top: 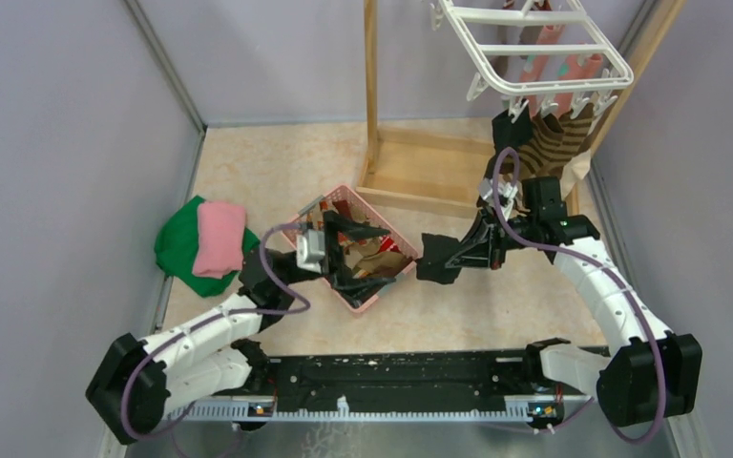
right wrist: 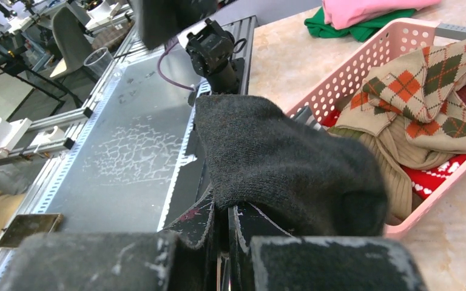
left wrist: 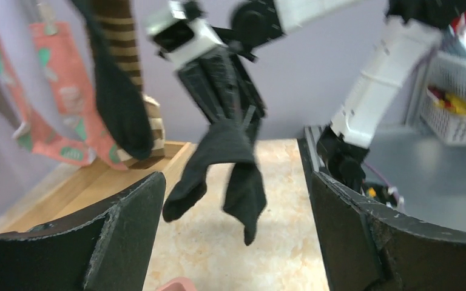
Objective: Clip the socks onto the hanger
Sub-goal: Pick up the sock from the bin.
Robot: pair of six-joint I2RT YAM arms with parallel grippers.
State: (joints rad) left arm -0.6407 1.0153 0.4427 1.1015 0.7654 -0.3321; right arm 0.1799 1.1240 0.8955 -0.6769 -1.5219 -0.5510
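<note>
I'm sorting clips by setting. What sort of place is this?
Likely a robotics lab cell, not a home: plain walls box in the table, a metal rail edges it, and a chair stands beyond.

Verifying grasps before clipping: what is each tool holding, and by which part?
The right tool is shut on the black sock, pinched around its middle so both ends hang down. The left tool is open and empty.

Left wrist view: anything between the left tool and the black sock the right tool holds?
Nothing solid: that view shows clear air from the open left tool to the black sock, bare table and basket rim below.
</note>
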